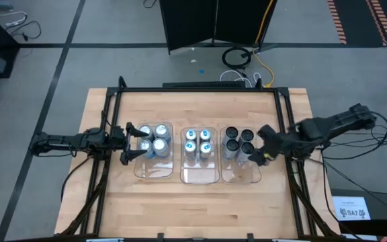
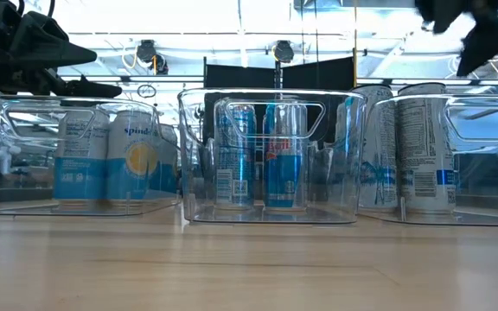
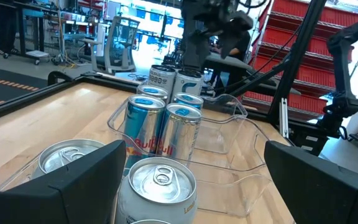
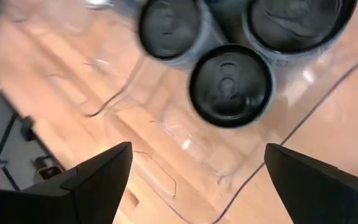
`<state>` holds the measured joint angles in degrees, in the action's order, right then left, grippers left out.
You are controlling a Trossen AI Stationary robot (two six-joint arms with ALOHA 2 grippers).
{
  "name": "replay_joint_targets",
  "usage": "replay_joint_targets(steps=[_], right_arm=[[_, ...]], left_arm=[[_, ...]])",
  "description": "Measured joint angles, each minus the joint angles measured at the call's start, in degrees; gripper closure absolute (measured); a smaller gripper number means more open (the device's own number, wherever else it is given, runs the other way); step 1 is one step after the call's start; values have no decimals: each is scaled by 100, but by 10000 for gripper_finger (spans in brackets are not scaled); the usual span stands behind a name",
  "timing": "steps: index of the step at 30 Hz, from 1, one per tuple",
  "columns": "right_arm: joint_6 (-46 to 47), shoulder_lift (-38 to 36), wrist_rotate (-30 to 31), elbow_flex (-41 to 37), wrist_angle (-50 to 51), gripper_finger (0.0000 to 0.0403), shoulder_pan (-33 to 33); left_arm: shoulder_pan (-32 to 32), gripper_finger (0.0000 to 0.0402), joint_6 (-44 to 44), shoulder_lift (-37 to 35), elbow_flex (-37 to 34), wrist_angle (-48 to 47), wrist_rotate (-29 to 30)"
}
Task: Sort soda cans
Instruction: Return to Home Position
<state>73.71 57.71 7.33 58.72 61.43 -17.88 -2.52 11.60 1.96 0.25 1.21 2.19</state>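
1. Left gripper [image 1: 144, 142]: gaping, empty, over silver soda cans [image 1: 160, 144] beneath its fingertips.
2. Right gripper [image 1: 258, 144]: gaping, empty, above black cans [image 1: 232, 133].
3. Could snag a bin [image 1: 240, 177] wall if withdrawn low, tipping cans.

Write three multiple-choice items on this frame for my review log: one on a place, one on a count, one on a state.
1. Where are the dark-topped cans?
A. stacked on other cans
B. in the right bin
C. outside any bin

2. How many blue-marked cans stand in the middle bin?
A. two
B. four
C. six

3. How do the left jaws stand?
A. open
B. shut on a can
C. shut on a bin's rim

Answers:
1. B, the high view shows all four dark tops inside that bin.
2. B, four blue-marked tops show from above.
3. A, the left wrist view shows a wide gap between them.
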Motion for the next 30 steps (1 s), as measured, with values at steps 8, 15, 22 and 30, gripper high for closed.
replay_joint_targets(steps=[8,15,22,30], right_arm=[[-1315,-397,753,2,759,44,-1040],[-2479,-412,2728,-425,-132,44,-1014],[-4893,-1022,2315,-1586,-2994,44,-143],[-6872,-1611,564,-2167,-4594,44,1078]], left_arm=[[2,12,2,2,0,0,0],[0,12,1,1,0,0,-1],[1,12,0,2,0,0,-2],[1,12,0,0,0,0,-2]])
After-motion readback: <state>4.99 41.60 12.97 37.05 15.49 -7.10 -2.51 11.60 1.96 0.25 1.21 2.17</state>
